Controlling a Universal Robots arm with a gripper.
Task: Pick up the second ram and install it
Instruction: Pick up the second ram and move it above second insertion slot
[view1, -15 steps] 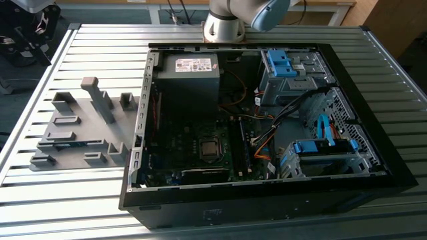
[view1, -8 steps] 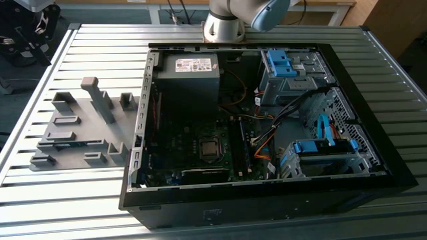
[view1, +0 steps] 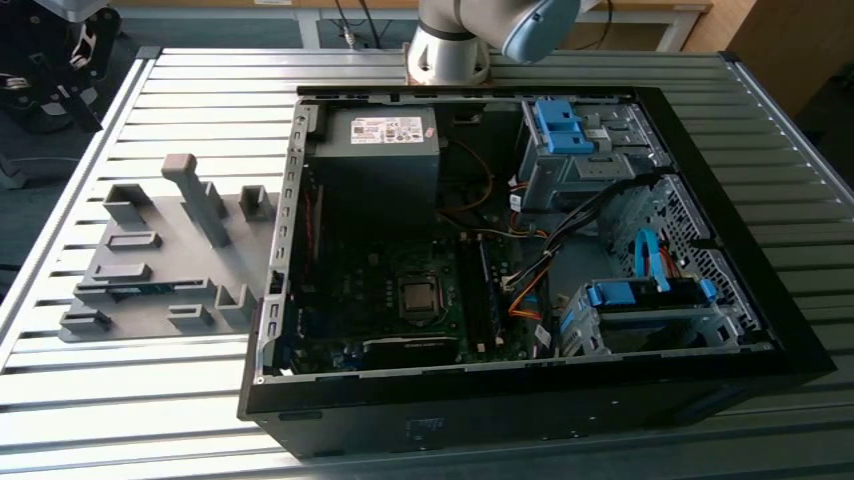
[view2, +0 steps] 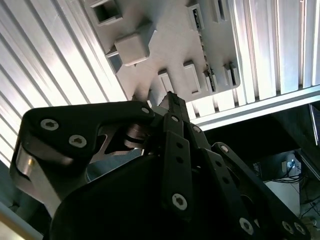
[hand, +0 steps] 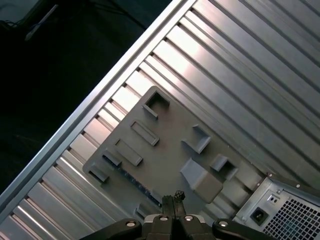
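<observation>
The first wrist view shows the gripper (hand: 173, 197) well above the grey fixture plate (hand: 165, 145), with its fingertips pressed together and carrying nothing. The second ram (hand: 131, 178) stands on edge in a slot of that plate, near the end farthest from the arm base (view1: 447, 50).

The exterior view adds 1 open computer case (view1: 534, 400), just beside the plate on the exterior view's right. The arm base stands behind the case. Bare slatted table (view1: 200, 400) borders the plate's other 3 sides, out to the table rim.

Lab: slotted aluminium bench (view1: 400, 80), opened computer (view1: 534, 420)
</observation>
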